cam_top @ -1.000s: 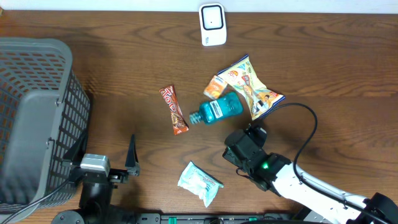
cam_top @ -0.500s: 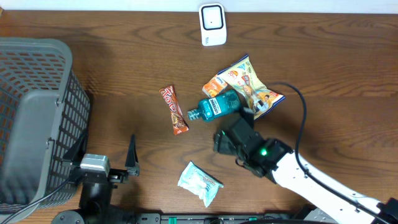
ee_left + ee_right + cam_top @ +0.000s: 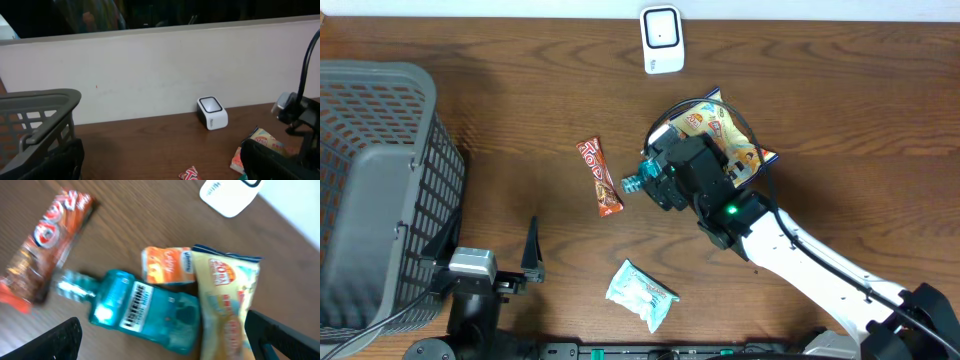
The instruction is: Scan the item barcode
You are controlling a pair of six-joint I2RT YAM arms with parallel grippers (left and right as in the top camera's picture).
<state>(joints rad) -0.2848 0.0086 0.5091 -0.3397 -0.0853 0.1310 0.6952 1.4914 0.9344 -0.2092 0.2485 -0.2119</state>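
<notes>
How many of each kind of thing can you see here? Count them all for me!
Candy bar: 1
Teal bottle: 1
Orange packet: 1
Yellow snack bag: 1
White packet: 1
Scanner: 1
Basket: 1
Total: 7

Bottle (image 3: 145, 312) lies btwn candy bar (image 3: 599, 177) & snack bag (image 3: 227, 310), scanner (image 3: 661, 40) behind, basket (image 3: 445, 175) far left.

Overhead looks straight down on the counter (image 3: 520, 130), scanner (image 3: 661, 40) at the far edge. Left wrist faces the scanner (image 3: 212, 112) low, from afar; right wrist looks down nearby.
</notes>
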